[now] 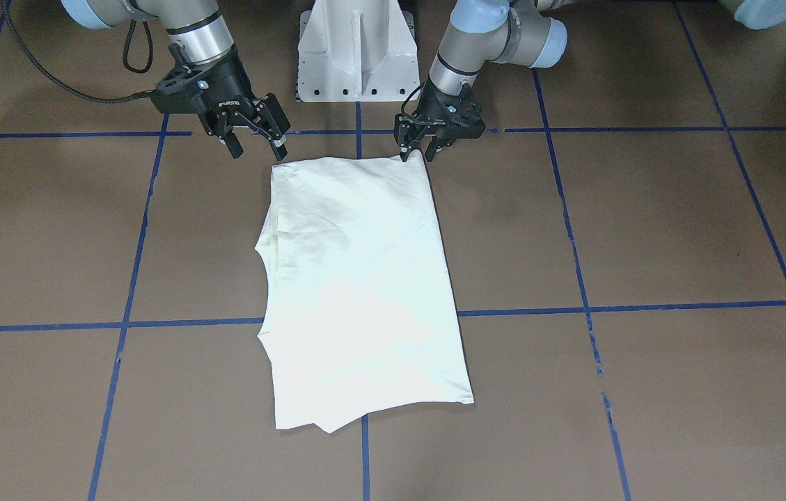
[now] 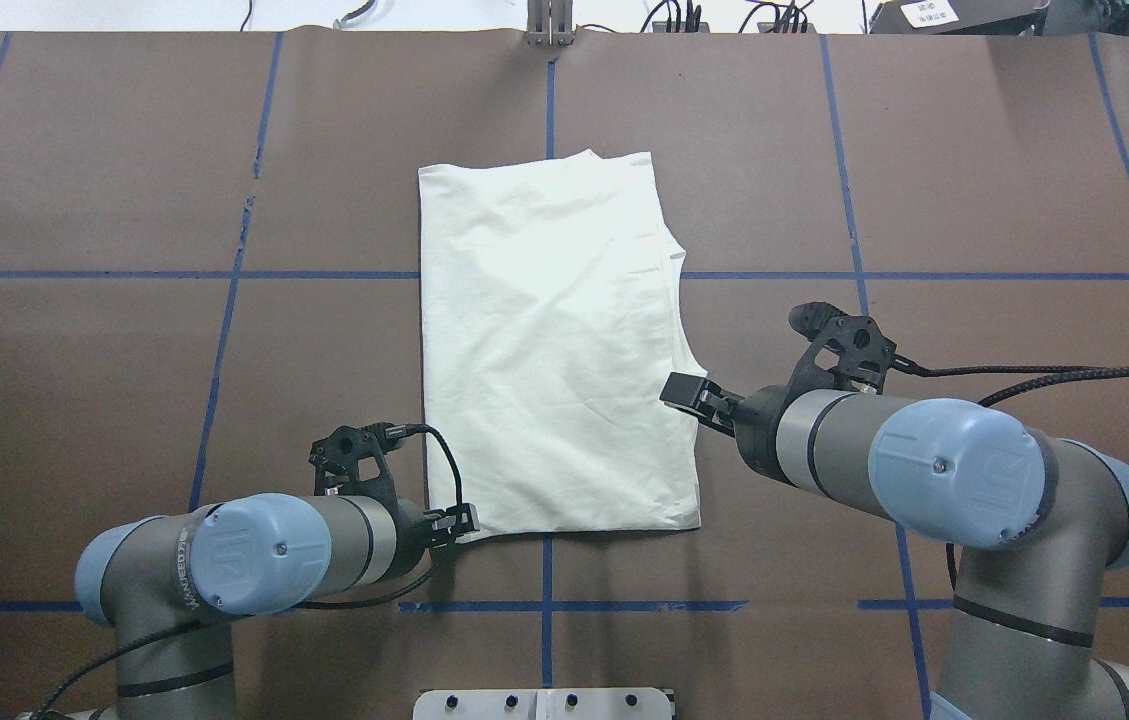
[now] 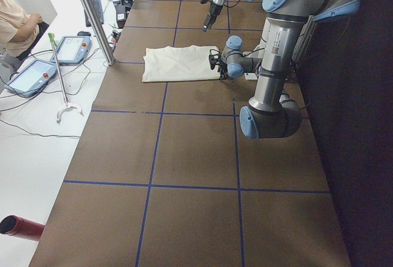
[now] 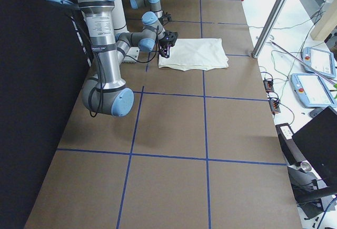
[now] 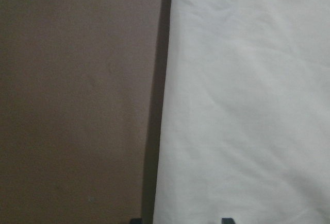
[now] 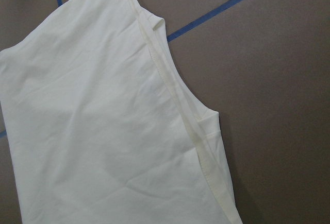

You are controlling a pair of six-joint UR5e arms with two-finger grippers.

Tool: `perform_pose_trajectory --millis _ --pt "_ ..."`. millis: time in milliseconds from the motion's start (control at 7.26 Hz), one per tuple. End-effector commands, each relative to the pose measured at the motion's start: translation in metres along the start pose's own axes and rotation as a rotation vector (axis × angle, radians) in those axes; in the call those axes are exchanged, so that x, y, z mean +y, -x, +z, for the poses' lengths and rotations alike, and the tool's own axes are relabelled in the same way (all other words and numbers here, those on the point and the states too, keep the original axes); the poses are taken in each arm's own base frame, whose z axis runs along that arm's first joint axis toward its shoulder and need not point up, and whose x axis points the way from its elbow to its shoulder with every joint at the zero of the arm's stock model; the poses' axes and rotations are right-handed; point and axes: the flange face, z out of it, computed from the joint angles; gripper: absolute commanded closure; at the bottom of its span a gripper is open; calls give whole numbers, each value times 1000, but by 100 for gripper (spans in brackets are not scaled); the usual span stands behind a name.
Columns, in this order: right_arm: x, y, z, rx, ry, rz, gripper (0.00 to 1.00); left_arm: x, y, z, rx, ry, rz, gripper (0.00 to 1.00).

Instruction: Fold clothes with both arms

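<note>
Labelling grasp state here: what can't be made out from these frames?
1. Whether the left gripper touches the shirt corner: in the overhead view its own wrist hides the fingertips, and the left wrist view crops them at the bottom edge.
2. Shirt's underside: in every view, the cloth itself covers it.

One T-shirt (image 1: 365,278), two arms (image 2: 344,540) (image 2: 824,440), one white pedestal (image 1: 358,56).

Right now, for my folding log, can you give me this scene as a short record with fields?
garment: cream T-shirt, folded lengthwise, flat
side up: plain; no print visible
left gripper: open, low at the shirt's near corner, jaws straddling its edge
right gripper: open, above the other near corner, clear of the cloth
surface: brown table with blue tape grid
</note>
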Motion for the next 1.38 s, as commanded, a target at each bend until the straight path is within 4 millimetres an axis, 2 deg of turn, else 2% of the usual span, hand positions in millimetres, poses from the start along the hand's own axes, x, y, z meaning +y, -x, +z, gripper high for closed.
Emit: perform_pose_trajectory --millis 0,138,413,1102,1240 --pt "0 -1 2 4 -1 0 0 0 0 0 0 0 0 40" --pt "0 -1 2 3 -2 0 0 0 0 0 0 0 0 42" --pt "0 -1 2 3 -2 0 0 1 0 1 2 2 -2 57" --pt "0 -1 2 3 -2 0 0 1 0 0 5 2 -2 58" --pt "0 -2 3 8 -3 -1 0 1 -1 0 6 0 -5 68"
